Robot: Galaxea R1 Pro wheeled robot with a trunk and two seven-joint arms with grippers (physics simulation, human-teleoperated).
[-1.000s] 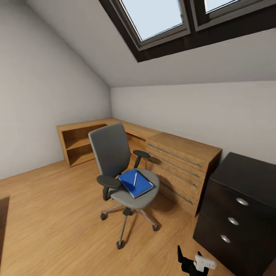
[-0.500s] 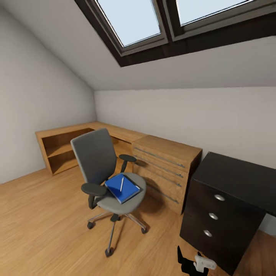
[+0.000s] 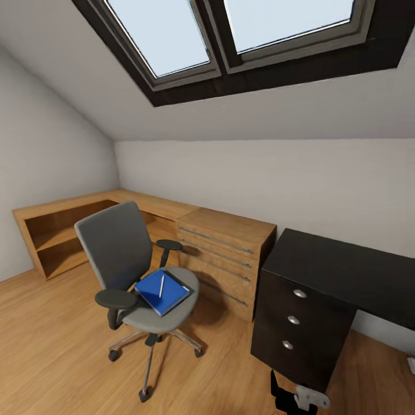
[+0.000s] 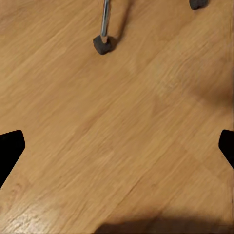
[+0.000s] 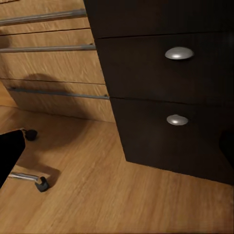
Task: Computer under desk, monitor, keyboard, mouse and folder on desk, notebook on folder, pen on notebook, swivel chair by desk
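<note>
One chair [image 3: 138, 271] stands on the wood floor, near the black desk [image 3: 340, 271]; folder [image 3: 162, 291] on its seat, pen [image 3: 162, 285] on top. Left gripper [image 4: 117, 146] and right gripper [image 5: 117, 146]: both spread, empty. Step judged: approach. Next: close in, lift folder to desk.

The folder [image 3: 160, 291] lies on the swivel chair [image 3: 135, 272], left of the desk [image 3: 323, 291].
</note>
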